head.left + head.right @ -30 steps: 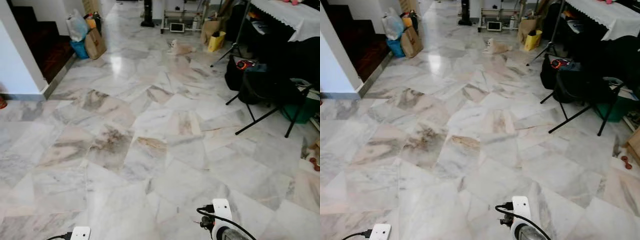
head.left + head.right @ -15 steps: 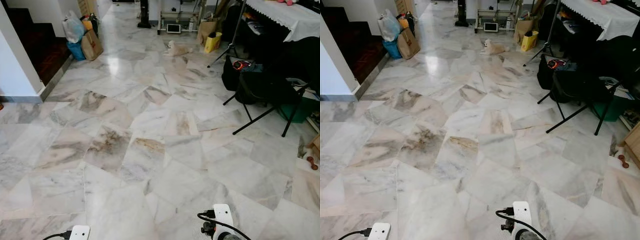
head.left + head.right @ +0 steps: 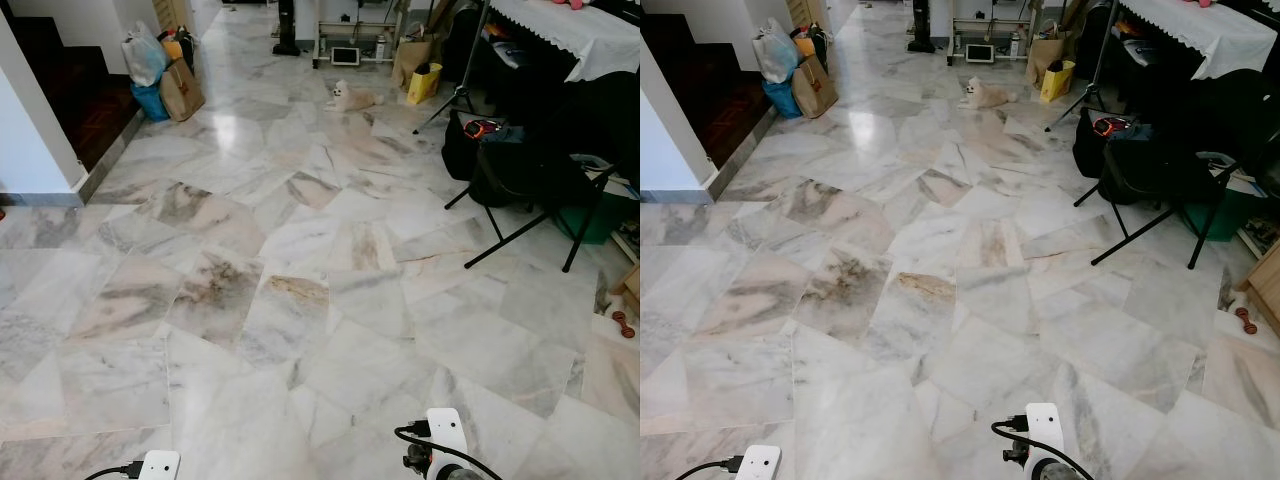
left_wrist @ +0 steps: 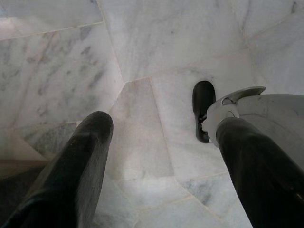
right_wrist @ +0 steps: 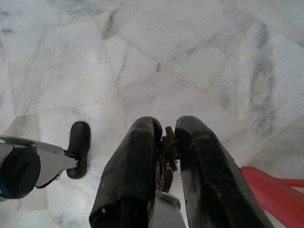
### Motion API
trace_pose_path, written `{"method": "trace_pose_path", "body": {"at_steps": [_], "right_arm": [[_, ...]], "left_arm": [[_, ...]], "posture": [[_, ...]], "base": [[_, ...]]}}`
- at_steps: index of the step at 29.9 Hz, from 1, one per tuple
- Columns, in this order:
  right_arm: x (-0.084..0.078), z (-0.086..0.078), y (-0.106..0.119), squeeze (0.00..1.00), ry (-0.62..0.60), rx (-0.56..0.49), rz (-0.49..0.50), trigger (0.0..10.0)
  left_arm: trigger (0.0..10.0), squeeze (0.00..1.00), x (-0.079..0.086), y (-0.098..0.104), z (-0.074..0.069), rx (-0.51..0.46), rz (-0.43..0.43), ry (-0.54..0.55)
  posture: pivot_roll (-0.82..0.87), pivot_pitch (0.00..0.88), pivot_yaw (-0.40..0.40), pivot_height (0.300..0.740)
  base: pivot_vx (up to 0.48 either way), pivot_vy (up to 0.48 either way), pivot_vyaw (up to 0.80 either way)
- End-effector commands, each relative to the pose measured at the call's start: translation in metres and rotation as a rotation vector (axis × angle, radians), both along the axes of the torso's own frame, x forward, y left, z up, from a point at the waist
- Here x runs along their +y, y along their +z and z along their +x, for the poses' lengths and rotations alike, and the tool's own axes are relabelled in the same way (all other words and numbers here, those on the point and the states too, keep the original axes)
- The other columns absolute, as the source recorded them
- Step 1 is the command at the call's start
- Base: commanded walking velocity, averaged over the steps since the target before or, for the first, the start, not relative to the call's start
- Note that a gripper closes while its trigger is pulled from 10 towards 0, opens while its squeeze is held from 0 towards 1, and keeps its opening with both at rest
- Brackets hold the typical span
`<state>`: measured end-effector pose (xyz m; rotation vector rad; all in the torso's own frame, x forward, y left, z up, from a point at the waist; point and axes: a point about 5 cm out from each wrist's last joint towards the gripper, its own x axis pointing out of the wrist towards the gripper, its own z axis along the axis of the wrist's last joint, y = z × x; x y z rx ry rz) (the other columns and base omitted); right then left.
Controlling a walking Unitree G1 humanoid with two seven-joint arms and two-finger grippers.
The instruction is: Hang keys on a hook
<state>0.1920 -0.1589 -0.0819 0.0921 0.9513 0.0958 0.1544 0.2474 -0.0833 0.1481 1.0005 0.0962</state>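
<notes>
- Right claw (image 5: 166,137) hanging low over the marble floor (image 3: 300,300), fingers clamped on the keys (image 5: 169,148), which sit pinched in the narrow gap between the two black fingers.
- Left claw (image 4: 161,142) spread wide apart, nothing in it, just idling over the floor.
- No hook to point at anywhere ahead, so probably a walking leg, with the hanging part not started.
- Open floor in front, clutter further off: black folding chair (image 3: 530,185) on the right, bags (image 3: 165,75) by the left wall (image 3: 30,130), small dog (image 3: 348,96) lying far ahead.
- Biggest worry: only a small bit of the keys visible past the fingertips, so looks like a thin pinch. Could jiggle loose with walking bumps and drop onto hard marble, a pain to pick back up.
- Second worry: hard to tell whether the ring is free or buried in the grip. If buried, no loop to slide over a hook.
- Also worth steering wide of the chair legs sticking out, and of the dog if it wanders into the path.
</notes>
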Motion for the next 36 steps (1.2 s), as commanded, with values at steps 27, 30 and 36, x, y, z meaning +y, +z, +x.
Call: {"method": "trace_pose_path", "body": {"at_steps": [27, 30, 36], "right_arm": [[0.000, 0.002, 0.001, 0.00, -0.032, -0.020, 0.025, 10.0], [0.000, 0.006, 0.003, 0.00, -0.035, -0.030, 0.024, 10.0], [0.004, 0.027, 0.015, 0.00, -0.037, -0.102, 0.033, 10.0]], "left_arm": [[10.0, 0.00, -0.002, -0.003, -0.005, 0.016, -0.012, -0.010], [10.0, 0.00, -0.002, -0.002, -0.003, 0.008, -0.010, -0.011], [10.0, 0.00, 0.002, 0.006, 0.011, -0.046, 0.011, 0.007]], "posture": [[0.13, 0.000, -0.047, 0.740], [0.13, 0.000, -0.050, 0.740], [0.15, 0.000, -0.057, 0.740]], "base": [[0.000, 0.000, 0.00], [0.000, 0.000, 0.00], [0.000, 0.000, 0.00]]}}
